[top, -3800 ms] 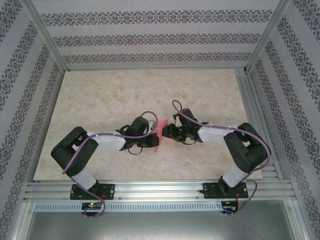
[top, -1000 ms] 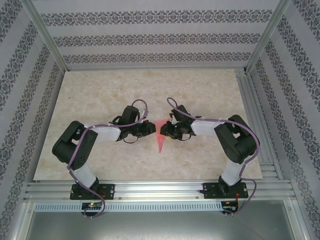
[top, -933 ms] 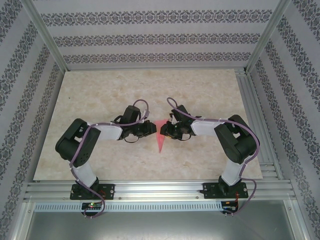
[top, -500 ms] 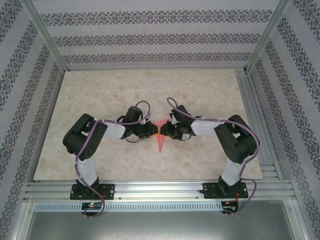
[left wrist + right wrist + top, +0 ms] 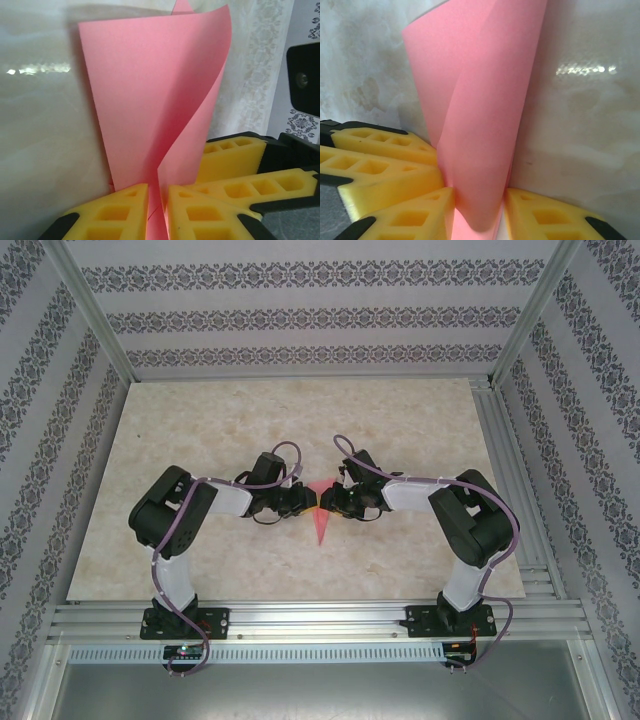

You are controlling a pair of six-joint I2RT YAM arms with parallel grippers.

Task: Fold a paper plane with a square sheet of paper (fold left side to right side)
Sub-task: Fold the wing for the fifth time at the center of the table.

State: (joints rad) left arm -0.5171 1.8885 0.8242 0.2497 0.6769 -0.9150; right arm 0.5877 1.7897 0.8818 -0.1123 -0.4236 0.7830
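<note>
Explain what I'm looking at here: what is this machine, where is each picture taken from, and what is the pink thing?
These are two robot arms bolted at the near edge of a marble-patterned table. The overhead picture looks down from behind them. The other two come from a camera on each wrist, looking along its yellow fingers. The pink thing is a partly folded pink paper, narrowing to a point toward the arms. The left claw and right claw meet near its wide far end, each part open around it, with one flap curling upward.
</note>
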